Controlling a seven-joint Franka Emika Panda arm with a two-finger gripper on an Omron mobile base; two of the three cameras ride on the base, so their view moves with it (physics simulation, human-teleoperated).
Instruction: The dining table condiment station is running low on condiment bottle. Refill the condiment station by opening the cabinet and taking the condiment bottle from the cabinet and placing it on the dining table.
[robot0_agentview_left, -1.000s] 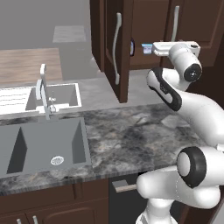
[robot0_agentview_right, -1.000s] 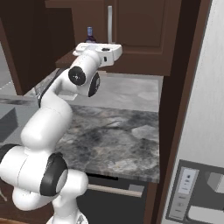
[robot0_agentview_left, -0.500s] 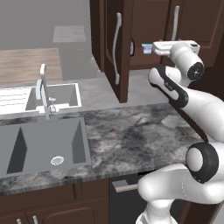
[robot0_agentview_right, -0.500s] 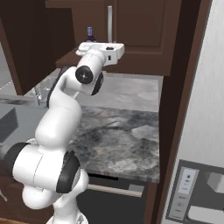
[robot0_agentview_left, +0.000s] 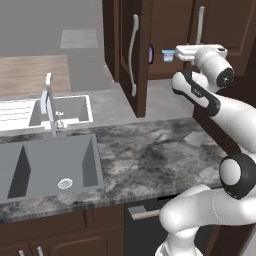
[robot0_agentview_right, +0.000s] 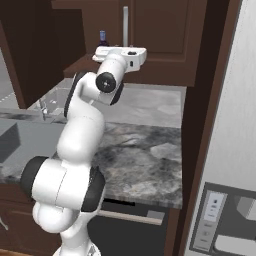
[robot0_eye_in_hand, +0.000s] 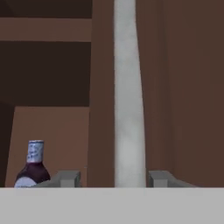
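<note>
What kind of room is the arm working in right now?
A home kitchen, by the look of it: a grey sink with a faucet set in a marbled stone counter, dark brown wall cabinets above, and a condiment bottle on a cabinet shelf.

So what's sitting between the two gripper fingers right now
In the hand view, the long silver handle of the closed cabinet door runs up between the fingers of the gripper. The bottle stands off to one side, inside the open cabinet.
</note>
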